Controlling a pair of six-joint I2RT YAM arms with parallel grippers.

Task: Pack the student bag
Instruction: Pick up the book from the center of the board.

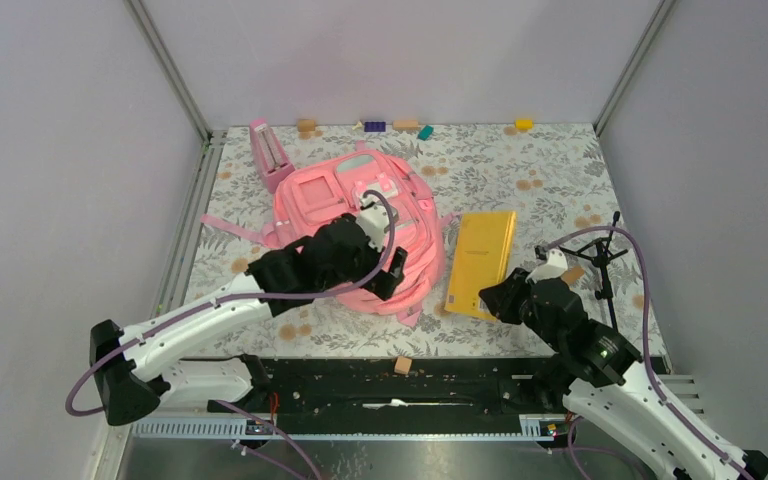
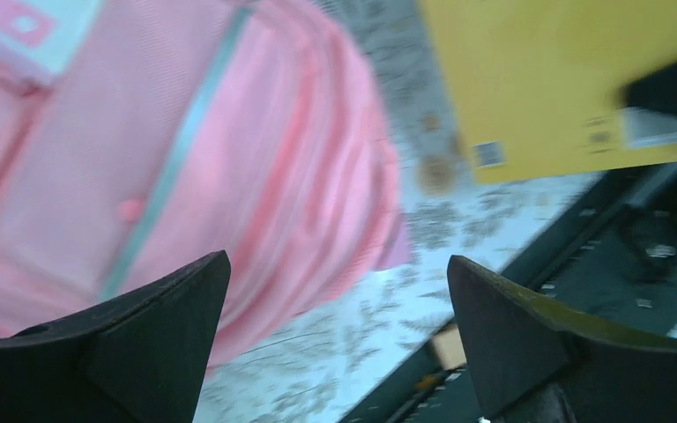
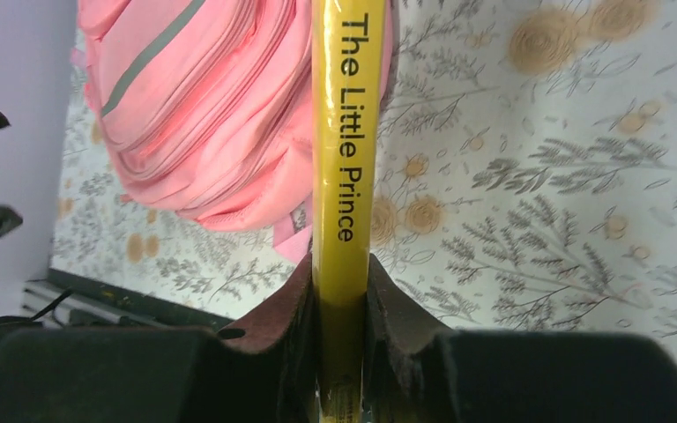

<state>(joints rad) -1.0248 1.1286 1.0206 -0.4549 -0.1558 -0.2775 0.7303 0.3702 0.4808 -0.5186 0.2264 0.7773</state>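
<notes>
our right gripper (image 3: 339, 275) is pinching a yellow book (image 3: 342, 132), its two fingers (image 3: 295, 304) pressed against either side of the spine at the near end, where black lettering reads "the little prince"; in the top view that grip sits at the book's near corner, and we cannot tell whether the book rests on the cloth or is raised off it. our left gripper (image 2: 337, 264) has its jaws spread wide with nothing between them, and it hangs above the near right side of the student bag (image 1: 325, 190); whether it touches the fabric we cannot tell. the student bag lies flat on the left half of the floral table (image 1: 550, 170), front pockets and pale strip facing up, its straps trailing toward the left edge, and its rounded right side is just beside the book's long edge. beyond the bag's far left corner stands a small pink metronome-shaped object (image 1: 268, 150), close to the bag. a row of small coloured blocks (image 1: 374, 126) lines the far edge of the table, one wooden block (image 1: 403, 366) sits at the near edge between our arms, and a thin black stand (image 1: 605, 262) is near the right arm
</notes>
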